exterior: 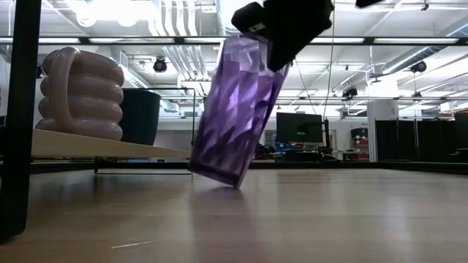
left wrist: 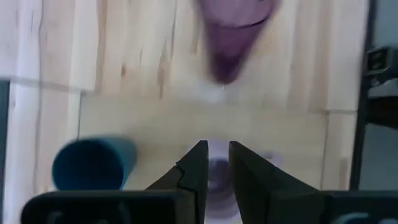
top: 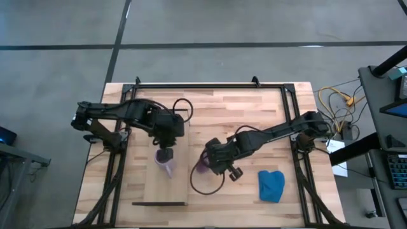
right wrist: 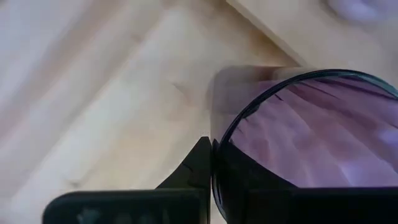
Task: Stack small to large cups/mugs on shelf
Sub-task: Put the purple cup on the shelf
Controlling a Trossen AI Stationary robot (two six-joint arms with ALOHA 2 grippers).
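Observation:
The pale lilac mug (exterior: 80,95) stands on the wooden shelf (exterior: 110,147), with the small dark blue cup (exterior: 140,115) behind it on the same plank. My left gripper (left wrist: 217,163) hangs above the mug (left wrist: 217,183), its fingers a narrow gap apart and touching nothing. The blue cup (left wrist: 93,163) is to one side of it. My right gripper (top: 213,159) is shut on the dark purple tumbler (exterior: 241,109), just right of the shelf (top: 172,184). My right gripper holds the tumbler by its rim (right wrist: 219,134), one finger (right wrist: 198,163) outside the wall and the other showing dark inside it. The fingers come from above. The tumbler hangs tilted, its base corner (exterior: 234,183) at the tabletop; I cannot tell whether it touches.
A bright blue cloth (top: 271,184) lies on the table at the near right. A dark cable loop (top: 206,186) lies near the tumbler. The shelf's dark end bracket (exterior: 20,109) stands close at the near end. Bare tabletop lies between the shelf and the cloth.

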